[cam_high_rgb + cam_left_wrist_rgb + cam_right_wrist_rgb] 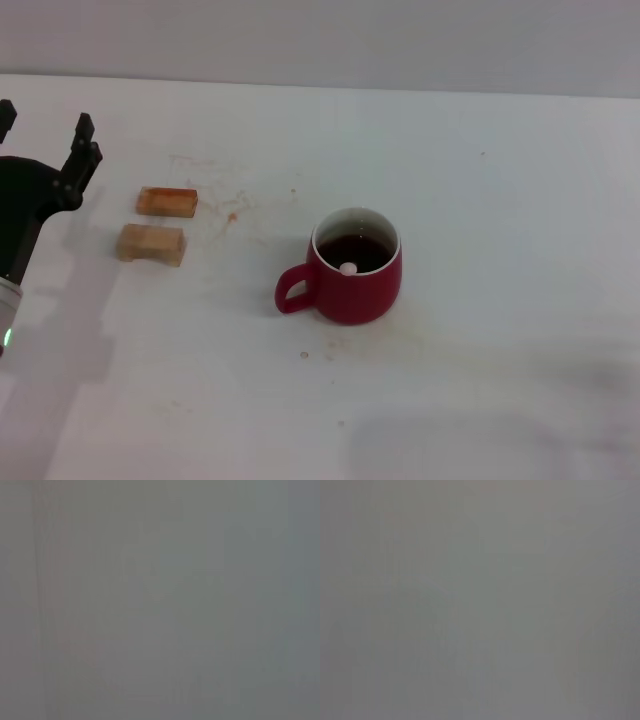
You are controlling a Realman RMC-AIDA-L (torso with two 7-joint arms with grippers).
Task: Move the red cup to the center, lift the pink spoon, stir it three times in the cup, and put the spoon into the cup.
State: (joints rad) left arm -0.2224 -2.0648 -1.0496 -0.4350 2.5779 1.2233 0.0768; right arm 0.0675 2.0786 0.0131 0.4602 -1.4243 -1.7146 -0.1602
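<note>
The red cup (pixel 357 280) stood upright near the middle of the white table (pixel 500 200), its loop handle pointing left and dark liquid inside. A small pale tip (pixel 347 268) showed at the liquid's surface by the near inner wall; it was probably the end of the pink spoon, though too little showed to be certain. No spoon lay anywhere on the table.

Judging by this, the cup was already centred and the spoon seemed to be in it, so the task looked finished or nearly so. Whether the 3 stirs were made could not be read from the scene.

The left gripper (pixel 45 135) hung at the far left, well apart from the cup, its fingers spread and holding nothing. The right gripper was out of sight.

2 tan wooden blocks (pixel 160 222) lay side by side left of the cup. The tabletop carried faint reddish stains (pixel 232 212), and a plain grey wall (pixel 320 40) ran behind. Both wrist views showed only blank grey.
</note>
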